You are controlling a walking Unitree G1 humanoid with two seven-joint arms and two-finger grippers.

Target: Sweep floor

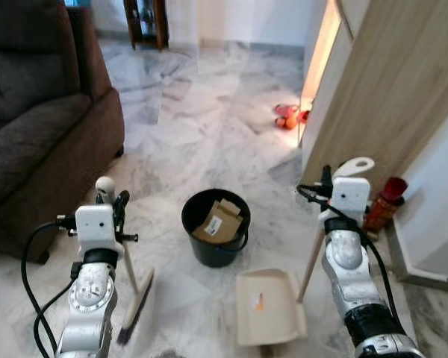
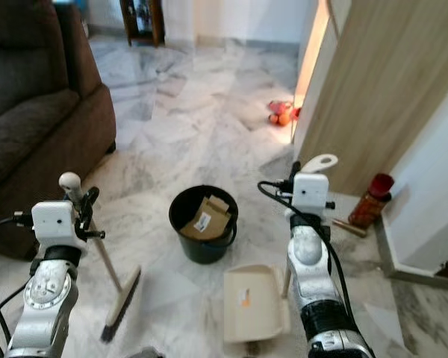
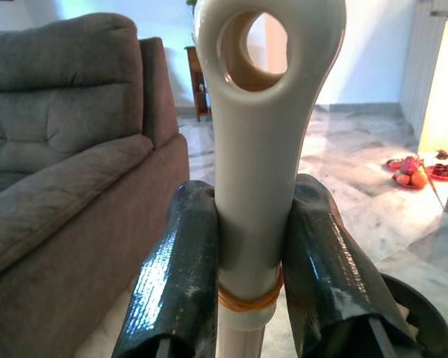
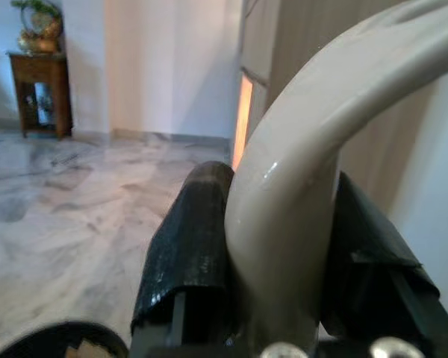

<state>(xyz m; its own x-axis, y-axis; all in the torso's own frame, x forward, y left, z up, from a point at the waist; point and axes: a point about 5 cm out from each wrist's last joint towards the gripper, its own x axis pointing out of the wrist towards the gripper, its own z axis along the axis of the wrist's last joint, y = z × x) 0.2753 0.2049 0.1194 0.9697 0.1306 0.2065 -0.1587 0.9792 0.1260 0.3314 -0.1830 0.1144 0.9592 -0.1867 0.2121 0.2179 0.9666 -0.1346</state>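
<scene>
The fingers (image 3: 172,276) of the left gripper (image 3: 250,276) are clamped on the cream handle of the broom (image 3: 257,149), one black pad on each side, just below the hanging hole at its top. Behind it in this left wrist view stand a brown sofa (image 3: 67,149) and the marble floor (image 3: 351,179).

In the right wrist view, the right gripper (image 4: 276,268) has its fingers (image 4: 190,246) pressed against both sides of the curved cream handle of the dustpan (image 4: 306,149), with a wooden panel behind.

From the left eye view, the left gripper holds the broom tilted, its brush head (image 1: 137,307) resting on the floor in front of the sofa. The right gripper holds the dustpan's long handle near its looped top, and the pan (image 1: 269,306) lies on the floor with a small orange scrap in it. Between the two arms stands a black bucket (image 1: 216,227) holding a cardboard box (image 1: 218,221). A red bottle (image 1: 384,201) stands by the wooden panel, and red and orange objects (image 1: 287,117) lie further off near the bright doorway.
</scene>
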